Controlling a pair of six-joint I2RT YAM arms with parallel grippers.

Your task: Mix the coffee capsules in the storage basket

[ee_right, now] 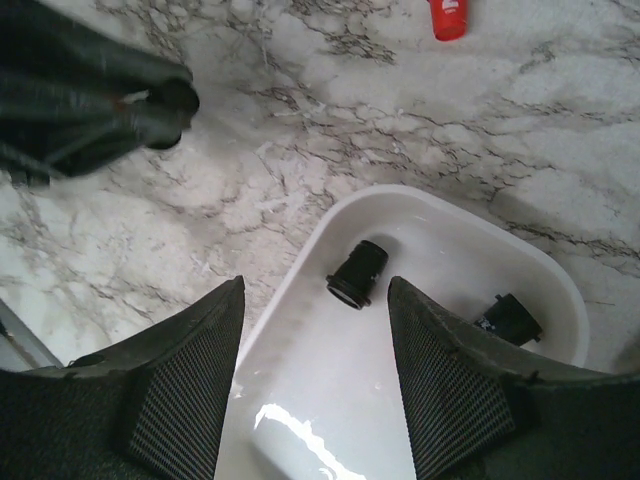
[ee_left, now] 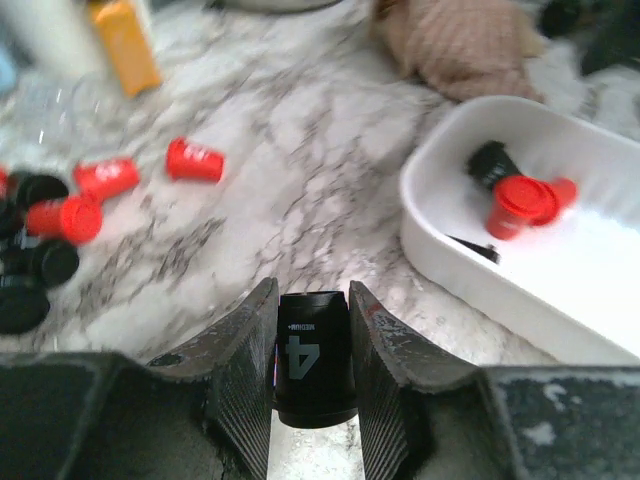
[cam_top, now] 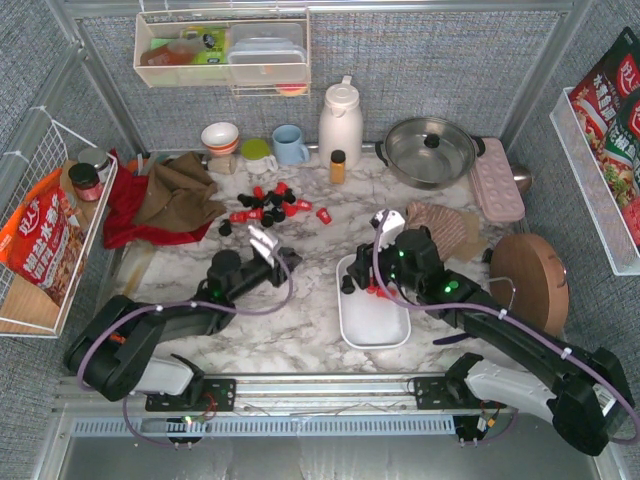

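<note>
Loose red and black coffee capsules (cam_top: 270, 205) lie on the marble behind the arms, some of them red (ee_left: 195, 160) in the left wrist view. My left gripper (cam_top: 283, 262) (ee_left: 312, 290) is shut on one black capsule (ee_left: 315, 360) marked "4", left of the storage basket (cam_top: 372, 318) (ee_left: 430, 240). The white basket holds two red capsules (ee_left: 522, 200) and black ones (ee_right: 357, 275) (ee_right: 510, 318). Over the basket's far left end my right gripper (cam_top: 368, 284) (ee_right: 315, 288) is open with nothing in it.
An amber bottle (cam_top: 338, 166), a white thermos (cam_top: 340, 122), cups (cam_top: 290, 145) and a lidded pot (cam_top: 430, 150) line the back. Brown and red cloths (cam_top: 175, 195) lie at the left and a beige cloth (cam_top: 445, 228) beside the right arm. A wooden disc (cam_top: 530, 280) sits at the right.
</note>
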